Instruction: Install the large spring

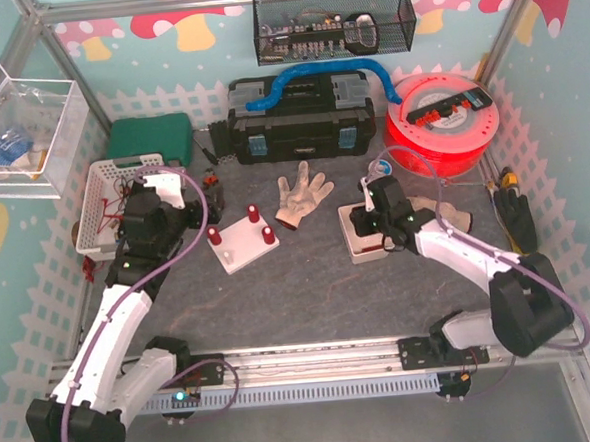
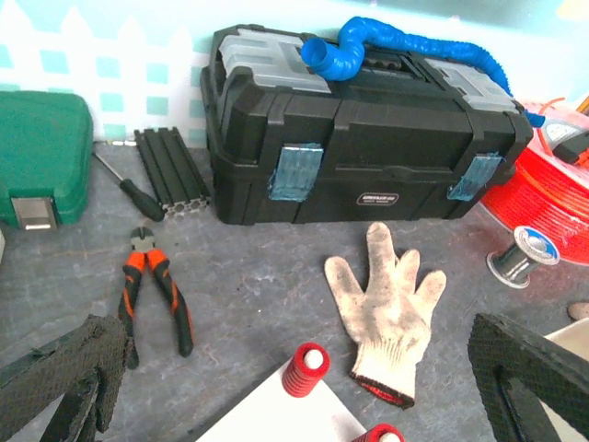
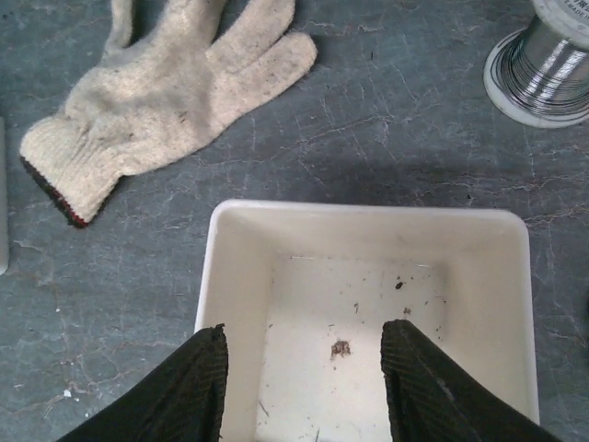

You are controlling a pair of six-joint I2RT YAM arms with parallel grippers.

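A white base plate [image 1: 239,247] lies left of centre with three red springs on its pegs [image 1: 254,216]; I cannot tell which is the large one. In the left wrist view one red spring [image 2: 306,368] stands on a white peg at the plate's far corner [image 2: 285,419], and a second [image 2: 382,433] peeks in at the bottom edge. My left gripper [image 1: 202,215] [image 2: 294,336] is open and empty, just left of the plate. My right gripper [image 1: 376,234] [image 3: 304,333] is open and empty over a white tray [image 3: 368,221] that holds dirt specks and, at its near end, a red spring.
A white glove [image 1: 300,196] lies between plate and tray, with another [image 1: 445,212] right of the tray. A black toolbox [image 1: 302,120] with a blue hose, a green case [image 1: 150,140], a red spool [image 1: 444,122], pliers [image 2: 155,299], a wire reel [image 3: 548,60] and a white basket [image 1: 103,198] ring the area.
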